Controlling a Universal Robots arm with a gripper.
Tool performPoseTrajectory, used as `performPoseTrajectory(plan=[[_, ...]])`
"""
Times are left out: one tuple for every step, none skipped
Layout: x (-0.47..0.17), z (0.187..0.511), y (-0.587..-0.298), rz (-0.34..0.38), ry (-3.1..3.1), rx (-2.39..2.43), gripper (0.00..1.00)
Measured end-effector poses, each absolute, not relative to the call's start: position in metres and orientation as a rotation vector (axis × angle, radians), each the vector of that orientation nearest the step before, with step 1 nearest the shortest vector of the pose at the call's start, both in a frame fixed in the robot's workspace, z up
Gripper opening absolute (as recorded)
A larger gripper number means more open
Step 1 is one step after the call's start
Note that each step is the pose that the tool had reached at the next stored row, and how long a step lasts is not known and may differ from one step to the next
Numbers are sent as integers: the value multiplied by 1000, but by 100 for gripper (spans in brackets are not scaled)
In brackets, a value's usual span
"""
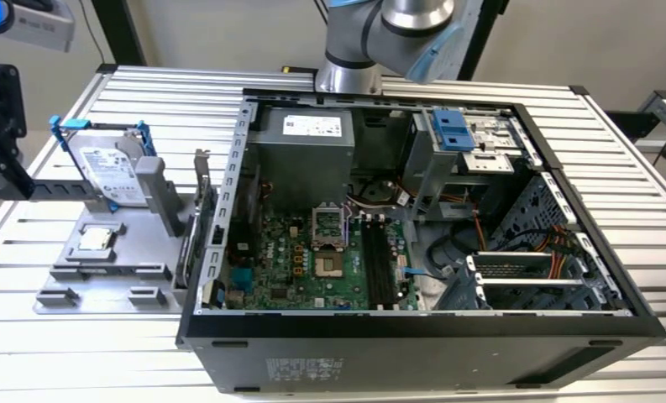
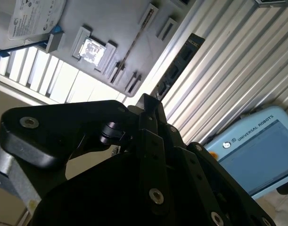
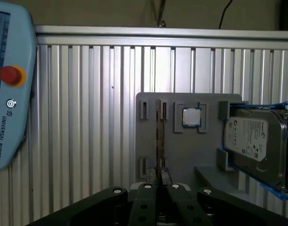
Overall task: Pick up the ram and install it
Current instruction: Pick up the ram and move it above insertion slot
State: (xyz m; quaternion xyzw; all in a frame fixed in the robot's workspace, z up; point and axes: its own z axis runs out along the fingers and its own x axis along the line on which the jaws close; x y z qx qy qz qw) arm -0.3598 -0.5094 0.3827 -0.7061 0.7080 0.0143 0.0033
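Jaws look brought together, closed on the ram between them. The gripper (image 3: 161, 175) hangs above the grey holder tray (image 3: 181, 155), well clear of it, its closed tips holding one end of the ram (image 3: 158, 136). The ram is held up above the tray, thin and dark. My reading is that this pose has both flat faces pinched between the fingers. On the tray lies the square processor chip (image 3: 191, 117) in its own recess, then the hard drive (image 3: 254, 141) propped in a blue frame, each part kept apart from the others. A teach pendant (image 3: 7, 94) rests on the ribbed table (image 3: 87, 117). In the exterior view the open computer case (image 1: 422, 323) lies on its side, motherboard (image 1: 299, 252) facing up, its long black slots (image 1: 378, 256) apparently unfilled. Judgement: pick made.
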Motion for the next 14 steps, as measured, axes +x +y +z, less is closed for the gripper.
performPoseTrajectory(plan=[[-360, 383, -509, 45, 2220, -2214, 0], [-360, 384, -509, 45, 2220, -2214, 0], [-360, 384, -509, 45, 2220, -2214, 0], [-360, 385, -509, 45, 2220, -2214, 0], [-360, 386, -509, 45, 2220, -2214, 0], [-360, 386, -509, 45, 2220, -2213, 0], [-360, 386, -509, 45, 2220, -2213, 0], [-360, 386, -509, 45, 2220, -2213, 0], [-360, 386, -509, 45, 2220, -2213, 0], [-360, 386, -509, 45, 2220, -2214, 0], [-359, 387, -509, 45, 2220, -2214, 0], [-358, 387, -509, 45, 2220, -2214, 0], [-356, 386, -509, 45, 2220, -2213, 0], [-354, 386, -509, 45, 2220, -2213, 0]])
